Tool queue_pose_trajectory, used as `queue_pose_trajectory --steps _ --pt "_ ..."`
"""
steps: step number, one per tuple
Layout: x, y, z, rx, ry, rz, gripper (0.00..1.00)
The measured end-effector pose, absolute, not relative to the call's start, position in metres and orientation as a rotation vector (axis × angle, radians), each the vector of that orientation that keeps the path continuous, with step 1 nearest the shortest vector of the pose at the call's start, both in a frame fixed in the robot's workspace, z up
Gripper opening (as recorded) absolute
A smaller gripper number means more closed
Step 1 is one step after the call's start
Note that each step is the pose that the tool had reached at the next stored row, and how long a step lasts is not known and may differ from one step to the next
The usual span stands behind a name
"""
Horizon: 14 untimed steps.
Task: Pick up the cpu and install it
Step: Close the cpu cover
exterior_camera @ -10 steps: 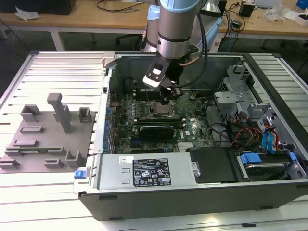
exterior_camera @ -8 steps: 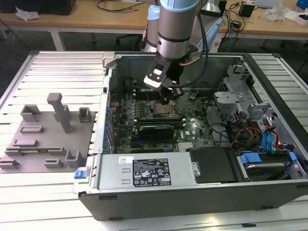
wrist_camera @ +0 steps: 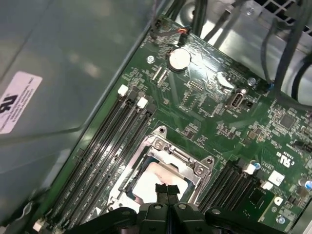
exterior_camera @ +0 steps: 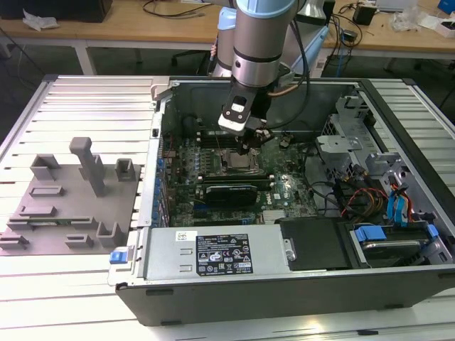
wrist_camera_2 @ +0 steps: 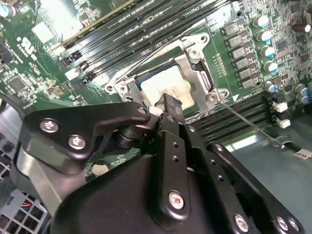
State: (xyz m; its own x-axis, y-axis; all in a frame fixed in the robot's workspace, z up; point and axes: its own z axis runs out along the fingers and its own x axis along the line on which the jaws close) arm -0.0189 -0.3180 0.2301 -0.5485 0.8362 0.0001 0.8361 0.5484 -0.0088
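The arm is down inside the open case [exterior_camera: 234,298], the pincer [exterior_camera: 249,145] hanging right over the socket frame [exterior_camera: 238,162] in the middle of the motherboard [exterior_camera: 284,192]. In the first wrist view the two fingertips [wrist_camera: 161,189] sit narrow, side by side with only a hairline between them and nothing gripped. And there's the cpu [wrist_camera: 146,176], lying flat inside the frame, pale top facing up, the metal frame bordering it all round. The second wrist view has the fingers over the chip's near edge; I can't tell whether they touch it. A thin lever [wrist_camera_2: 248,124] sticks out from the frame across the memory slots [wrist_camera_2: 243,117]. Over at the exterior view's left a grey fixture [exterior_camera: 71,199] rests on the slatted table [exterior_camera: 71,298], right beside the case.
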Motion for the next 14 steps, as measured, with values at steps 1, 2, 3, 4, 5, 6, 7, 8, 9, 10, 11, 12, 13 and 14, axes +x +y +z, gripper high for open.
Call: queue_pose_trajectory --steps 1,2,3,4,5,6,7,8,9,10,11,12,13,14 --pt "-0.0189 -0.318 0.2301 -1.463 -2.775 0.012 0.11" --pt "-0.0189 -0.318 0.2301 -1.451 -2.782 0.012 0.11" --pt "-0.0189 -0.318 0.2301 -1.437 -2.789 0.012 0.11" --pt "-0.0189 -0.318 0.2301 -1.416 -2.8 0.012 0.11" --pt "-0.0189 -0.318 0.2301 -1.402 -2.807 0.012 0.11" --pt "-0.0189 -0.318 0.2301 -1.377 -2.819 0.012 0.11" --pt "-0.0189 -0.318 0.2301 -1.363 -2.826 0.012 0.11" --pt "-0.0189 -0.318 0.2301 -1.349 -2.833 0.012 0.11" --pt "-0.0189 -0.318 0.2301 -1.335 -2.84 0.012 0.11" --pt "-0.0189 -0.318 0.2301 -1.319 -2.847 0.012 0.11" --pt "-0.0189 -0.318 0.2301 -1.299 -2.856 0.013 0.11" --pt "-0.0189 -0.318 0.2301 -1.286 -2.862 0.013 0.11" --pt "-0.0189 -0.318 0.2301 -1.262 -2.873 0.013 0.11" --pt "-0.0189 -0.318 0.2301 -1.237 -2.884 0.013 0.11"
